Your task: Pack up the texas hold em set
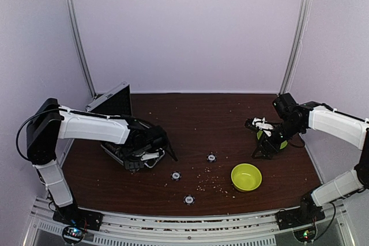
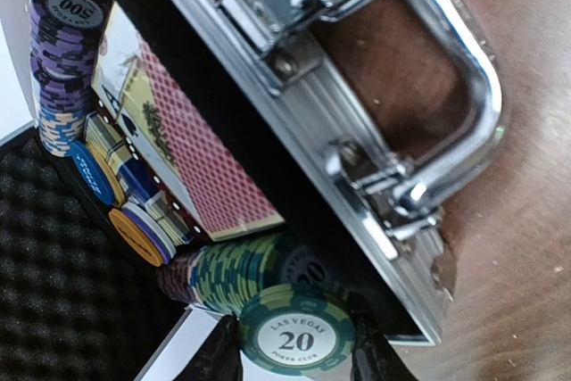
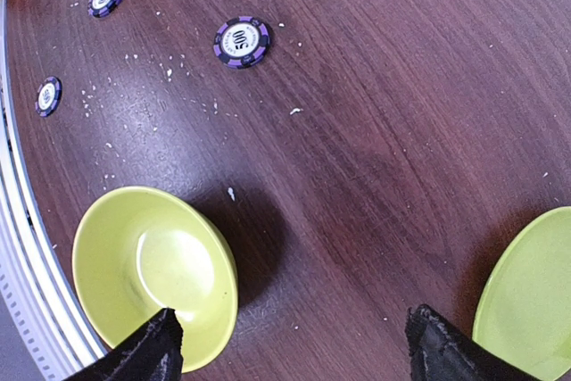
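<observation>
The silver aluminium case [image 1: 118,103] stands open at the left, its lid up. In the left wrist view its rim [image 2: 294,104], metal handle [image 2: 451,60], a red-backed card deck [image 2: 201,144], stacked purple and green chips [image 2: 62,69] and round buttons [image 2: 134,211] show. My left gripper [image 2: 294,345], also seen from above [image 1: 138,162], is shut on a green "20" poker chip [image 2: 294,338] at the case's near corner. My right gripper [image 3: 294,350] is open and empty above the table [image 1: 258,151]. Three loose chips [image 1: 211,157] [image 1: 176,175] [image 1: 189,199] lie mid-table.
A lime-green bowl [image 1: 246,177] [image 3: 152,274] sits front right. Another lime-green bowl [image 3: 531,301] [image 1: 281,142] lies under the right wrist. Pale crumbs [image 1: 204,185] are scattered near the chips. A metal rail [image 1: 190,223] runs along the front edge.
</observation>
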